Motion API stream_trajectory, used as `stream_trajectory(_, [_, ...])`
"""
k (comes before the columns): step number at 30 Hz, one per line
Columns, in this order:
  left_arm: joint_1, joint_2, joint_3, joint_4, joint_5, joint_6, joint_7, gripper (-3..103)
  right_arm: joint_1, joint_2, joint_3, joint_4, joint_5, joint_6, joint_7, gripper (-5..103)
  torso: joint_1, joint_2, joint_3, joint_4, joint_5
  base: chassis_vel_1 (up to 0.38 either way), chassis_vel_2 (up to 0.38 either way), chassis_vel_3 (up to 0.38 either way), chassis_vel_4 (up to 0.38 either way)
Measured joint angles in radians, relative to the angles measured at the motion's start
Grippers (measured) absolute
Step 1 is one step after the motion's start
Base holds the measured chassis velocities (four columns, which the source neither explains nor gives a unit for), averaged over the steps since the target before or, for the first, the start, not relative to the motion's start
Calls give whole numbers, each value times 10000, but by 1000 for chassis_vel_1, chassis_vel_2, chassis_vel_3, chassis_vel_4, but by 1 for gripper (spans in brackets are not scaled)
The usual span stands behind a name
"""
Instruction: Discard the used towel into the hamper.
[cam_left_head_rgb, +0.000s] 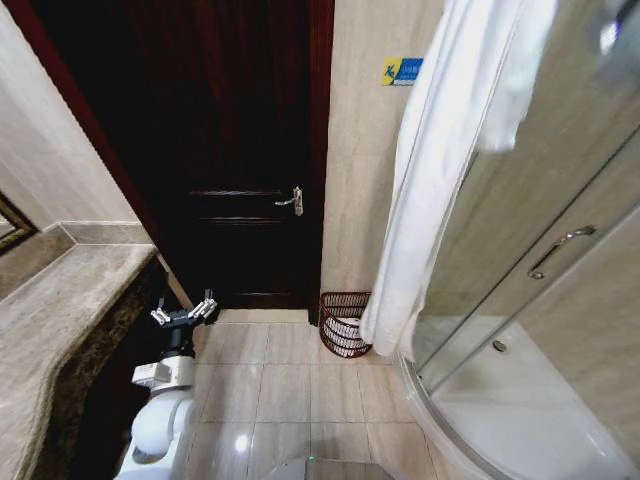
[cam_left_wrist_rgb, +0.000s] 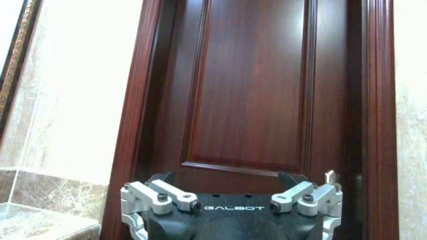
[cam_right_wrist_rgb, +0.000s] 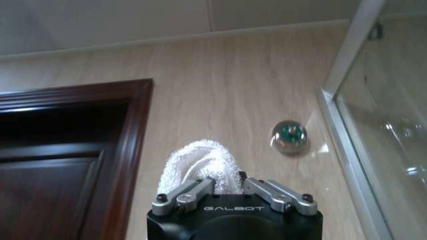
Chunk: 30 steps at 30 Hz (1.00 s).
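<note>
Even indoor light, with glare and wide-angle bending

The dark door (cam_left_head_rgb: 235, 150) is swallowing detail in the head view — a bright spot is glinting off the floor tiles (cam_left_head_rgb: 240, 441), edges are bowing, and the pale wall (cam_left_wrist_rgb: 80, 90) is washing out.

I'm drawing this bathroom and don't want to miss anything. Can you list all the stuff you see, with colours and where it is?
towel: one, white, hanging long beside the shower glass, its top pinched in the right gripper
hamper: one, reddish-brown wire, on the floor by the wall, under the towel's end
door: one, dark brown wood, straight ahead
door handle: one, silver, on the door's right side
sticker: one, blue, high on the beige wall
shower glass: one, clear, on the right
counter: one, brown stone, on the left
left gripper: one, silver fingers spread, held low near the counter
</note>
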<state>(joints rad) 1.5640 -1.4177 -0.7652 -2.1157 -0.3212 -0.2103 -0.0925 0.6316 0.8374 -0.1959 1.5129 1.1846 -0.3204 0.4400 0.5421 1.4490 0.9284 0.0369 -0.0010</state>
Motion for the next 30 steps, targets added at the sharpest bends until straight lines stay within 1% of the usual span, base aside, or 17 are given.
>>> stream_trajectory(1, [0, 0, 0, 0, 0, 0, 0, 100, 0, 0, 0, 0, 0, 0, 0, 5, 0, 0, 0, 0, 0, 0, 0, 0, 0])
stream_trajectory(2, [-80, -35, 8, 78, 36, 2, 3, 100, 287, 280, -67, -476, -149, -12, -54, 5, 0, 0, 0, 0, 6, 0, 0, 0, 0])
stream_trajectory(4, [-155, -110, 30, 157, 141, -2, 16, 100, 644, 597, -74, -1031, -318, -108, -102, 5, 3, -1, 1, 0, 7, 0, 0, 0, 0])
stream_trajectory(8, [-117, -192, 15, 134, 186, -19, 49, 100, 1084, 825, -103, -1529, -455, -299, -202, 5, 2, 0, 1, -2, 12, 0, 0, 0, 0])
stream_trajectory(15, [107, -285, -194, -34, 184, -145, 140, 100, 1376, 956, -280, -1820, -586, -494, -356, 5, -1, 0, -1, -3, 11, 0, 0, 0, 0])
stream_trajectory(19, [218, -324, -291, -49, 188, -244, 163, 100, 1148, 1070, -310, -1802, -618, -529, -359, 5, -1, 1, -1, -3, 7, 0, 0, 0, 0])
stream_trajectory(21, [233, -357, -304, -87, 190, -245, 166, 100, 987, 1084, -310, -1721, -657, -532, -343, 5, -1, 1, -1, -2, 7, 0, 0, 0, 0])
stream_trajectory(26, [210, -564, -244, -394, 210, -170, 166, 100, -3, 1057, -284, -1145, -993, -471, -309, 5, 2, -1, 1, -1, 14, 0, 0, 0, 0])
stream_trajectory(30, [262, -591, -240, -465, 237, -168, 166, 100, -182, 1040, -248, -976, -994, -450, -276, 5, 1, 0, 0, -1, 11, 0, 0, 0, 0])
